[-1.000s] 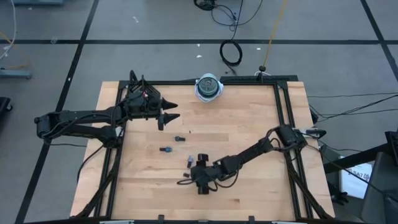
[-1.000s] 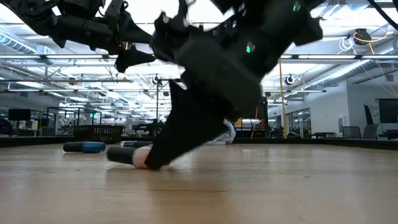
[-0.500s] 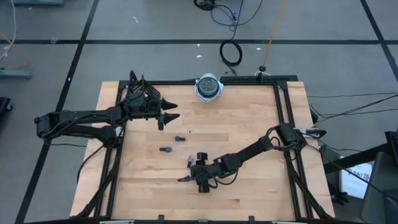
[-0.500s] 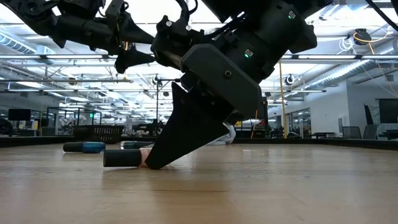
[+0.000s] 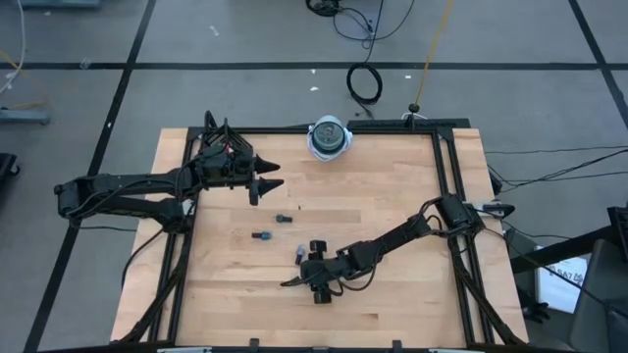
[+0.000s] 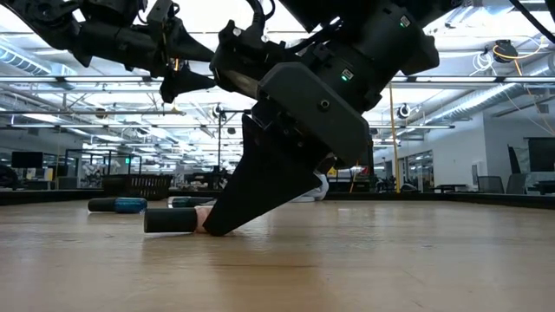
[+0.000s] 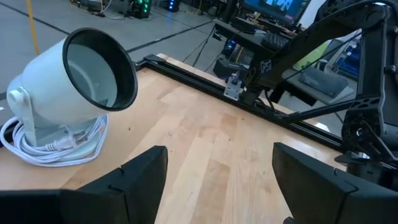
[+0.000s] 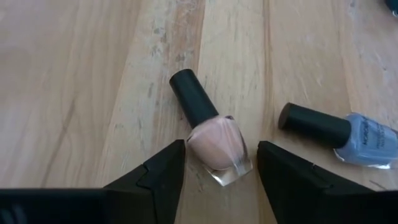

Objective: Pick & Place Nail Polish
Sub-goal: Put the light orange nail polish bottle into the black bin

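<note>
– Right gripper point(image 8: 219, 149) down at the boards near the front middle of the table point(image 5: 392, 186), fingers apart, astride a pale pink nail polish bottle point(image 8: 208, 127). Bottle flat on its side, dark cap pointing away from the wrist.

– Gripped yet?

– Not lifted, at any rate. Glass resting on the wood in the low view too. Hard to tell whether the pads touch it; probably just beside, one on either flank.

– Other bottles?

– Blue bottle point(image 8: 339, 134) lying just beside the pink one, outside the fingers. Two more farther toward the left arm: a second blue bottle point(image 5: 261, 236) and a dark bottle point(image 5: 283, 219), both loose on the boards, apart from each other. Four counted in all.

– Other arm?

– Left gripper point(image 5: 270, 176) held above the far left part of the table, fingers apart, nothing between them, facing a white round device point(image 5: 329, 137) at the far edge.

– Anything placed?

– Nothing seen placed. No tray or bin in any view, so no telling where the bottles go. Judged progress: one pick at the closing step. Lift, carry and release all left to do, then the three other bottles.
</note>
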